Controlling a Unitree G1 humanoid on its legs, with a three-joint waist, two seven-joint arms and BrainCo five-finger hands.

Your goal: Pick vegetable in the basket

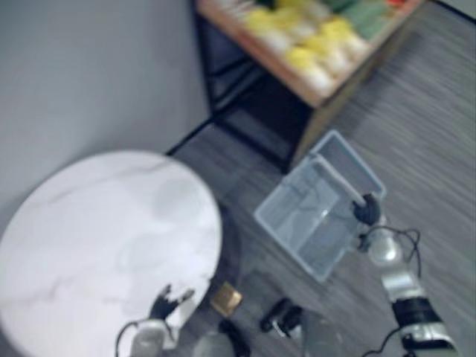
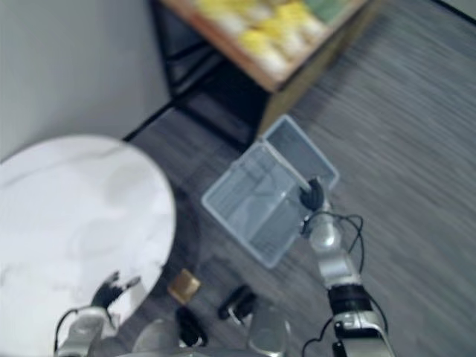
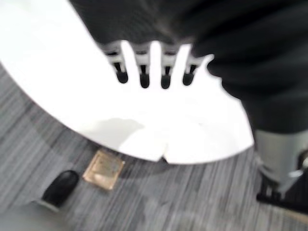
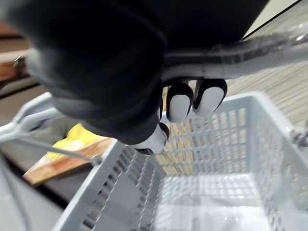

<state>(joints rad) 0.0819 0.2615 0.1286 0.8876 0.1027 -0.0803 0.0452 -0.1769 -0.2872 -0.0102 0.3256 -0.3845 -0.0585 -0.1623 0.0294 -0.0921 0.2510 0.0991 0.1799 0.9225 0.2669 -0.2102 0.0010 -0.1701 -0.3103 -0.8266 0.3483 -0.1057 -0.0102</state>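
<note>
Pale grey slatted basket (image 1: 312, 223) empty, handle raised; yellow, green vegetables (image 1: 320, 41) piled on wooden shelf (image 1: 297, 85)

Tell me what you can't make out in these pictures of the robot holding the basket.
Produce on the shelf: blurred and cut by the top edge in both eye views, so kinds are unclear.
Basket inside: partly hidden in the right wrist view by the right robot hand curled round its handle.
Tan square on the floor: too small and blurred to identify.
</note>
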